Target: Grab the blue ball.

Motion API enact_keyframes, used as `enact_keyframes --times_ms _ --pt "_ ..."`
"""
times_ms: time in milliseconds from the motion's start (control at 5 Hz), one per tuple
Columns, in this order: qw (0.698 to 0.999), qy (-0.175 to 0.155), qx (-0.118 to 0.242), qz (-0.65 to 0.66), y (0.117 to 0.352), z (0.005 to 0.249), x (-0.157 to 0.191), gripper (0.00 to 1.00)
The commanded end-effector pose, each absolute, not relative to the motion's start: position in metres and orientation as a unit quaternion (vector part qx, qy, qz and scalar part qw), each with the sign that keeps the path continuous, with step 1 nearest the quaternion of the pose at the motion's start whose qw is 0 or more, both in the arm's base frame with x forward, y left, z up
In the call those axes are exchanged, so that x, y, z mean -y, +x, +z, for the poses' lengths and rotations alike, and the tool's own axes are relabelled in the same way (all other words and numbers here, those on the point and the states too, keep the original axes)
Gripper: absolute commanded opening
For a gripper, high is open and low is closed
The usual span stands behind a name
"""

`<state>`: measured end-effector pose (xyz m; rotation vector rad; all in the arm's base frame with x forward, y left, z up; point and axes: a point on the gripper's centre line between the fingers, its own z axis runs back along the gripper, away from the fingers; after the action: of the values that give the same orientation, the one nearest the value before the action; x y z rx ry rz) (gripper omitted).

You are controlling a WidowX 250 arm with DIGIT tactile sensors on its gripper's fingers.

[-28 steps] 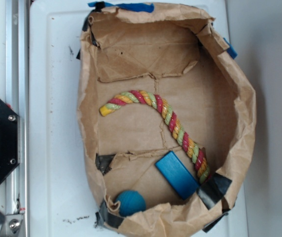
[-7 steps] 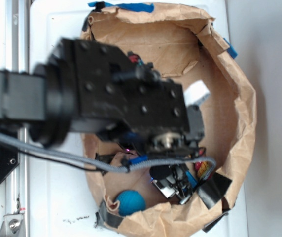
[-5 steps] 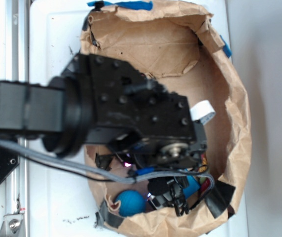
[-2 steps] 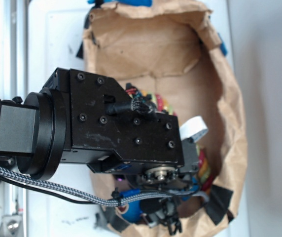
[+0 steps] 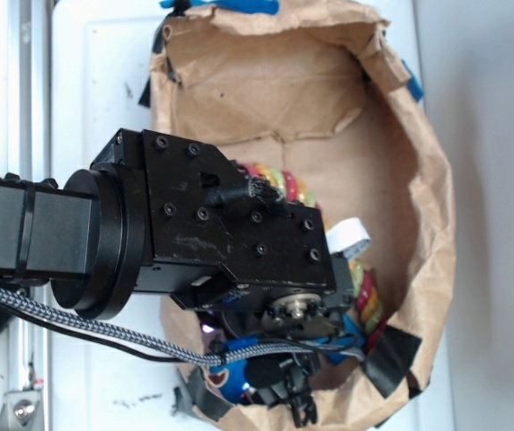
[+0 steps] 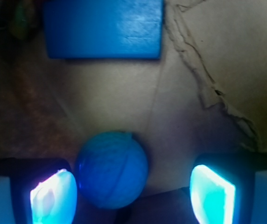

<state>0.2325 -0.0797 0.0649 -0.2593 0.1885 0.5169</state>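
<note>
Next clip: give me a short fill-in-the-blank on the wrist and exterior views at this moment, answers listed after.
1. In the wrist view, the blue ball lies between the two ____ of the gripper.
2. The gripper's jaws are ____.
3. Beyond the ball lies a flat blue ____.
4. Everything sits inside a brown paper ____.

Answers: fingers; open; block; bag

Exterior: arm hides most of blue ball (image 5: 225, 379), rope toy (image 5: 362, 292) and blue block (image 5: 347, 330) by the fingers (image 5: 300, 404). Wrist: fingertips cropped at bottom edge.
</note>
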Motion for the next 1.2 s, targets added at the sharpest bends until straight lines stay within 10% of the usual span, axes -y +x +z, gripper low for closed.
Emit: enact_keyframes --times_ms 0,1000 --pt "0.952 -0.134 -0.079 0.263 0.238 0.067 0.068 1.00" --pt "0.942 -0.201 -0.057 0.261 0.238 0.040 0.092 1.00"
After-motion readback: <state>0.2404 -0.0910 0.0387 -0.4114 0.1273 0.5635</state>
